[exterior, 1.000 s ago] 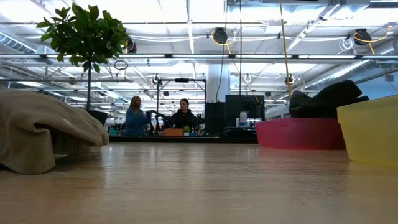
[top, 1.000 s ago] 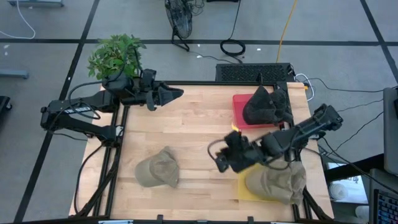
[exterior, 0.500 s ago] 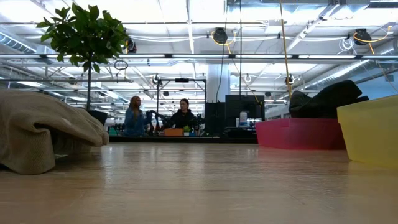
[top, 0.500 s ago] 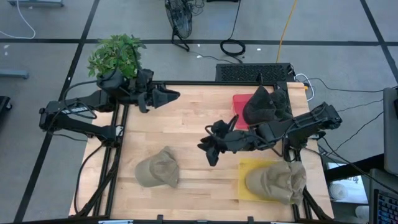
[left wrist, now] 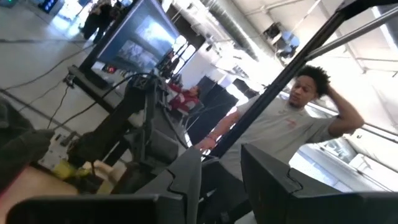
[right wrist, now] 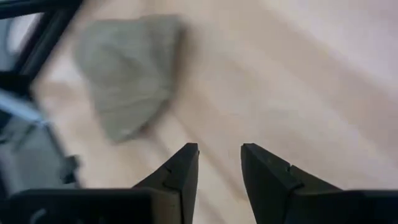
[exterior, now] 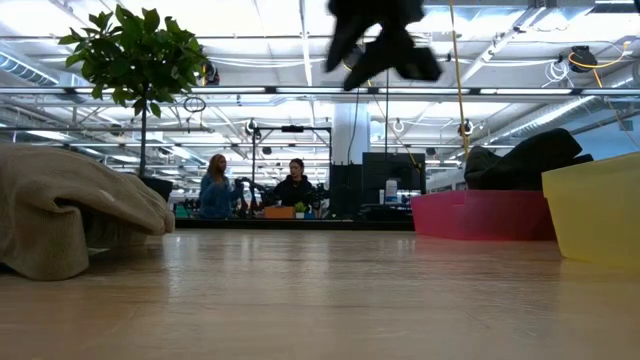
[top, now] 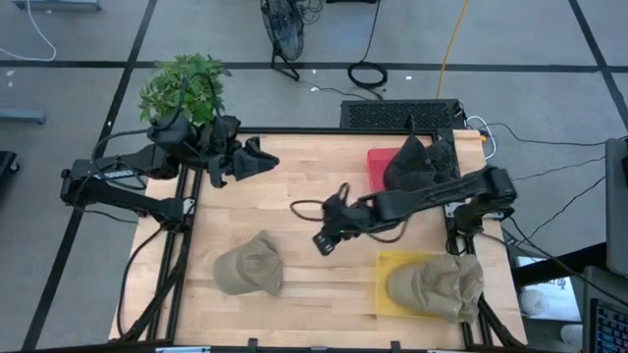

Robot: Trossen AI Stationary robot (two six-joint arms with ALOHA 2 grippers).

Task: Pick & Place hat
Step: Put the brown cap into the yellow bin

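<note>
An olive hat (top: 250,267) lies crown up on the wooden table near its near-left corner. It also shows in the low view (exterior: 70,205) and ahead of the fingers in the right wrist view (right wrist: 127,71). My right gripper (top: 329,238) hangs part open above the table's middle, to the right of this hat and apart from it (right wrist: 219,155) (exterior: 385,45). My left gripper (top: 260,162) waits part open over the far-left part of the table (left wrist: 221,158). A second olive hat (top: 432,287) rests in the yellow tray. A dark hat (top: 422,165) sits on the red tray.
The red tray (top: 378,162) stands at the far right and the yellow tray (top: 385,299) at the near right. A potted plant (top: 182,88) stands beyond the far-left corner. Bare wood lies between the two arms. A person (left wrist: 292,124) shows beyond the table.
My right gripper has swung from beside the yellow tray toward the table's left and far side, out over the middle, and has come into the low view from above. My left gripper has drawn back a little toward the left edge. The hats have stayed where they were.
</note>
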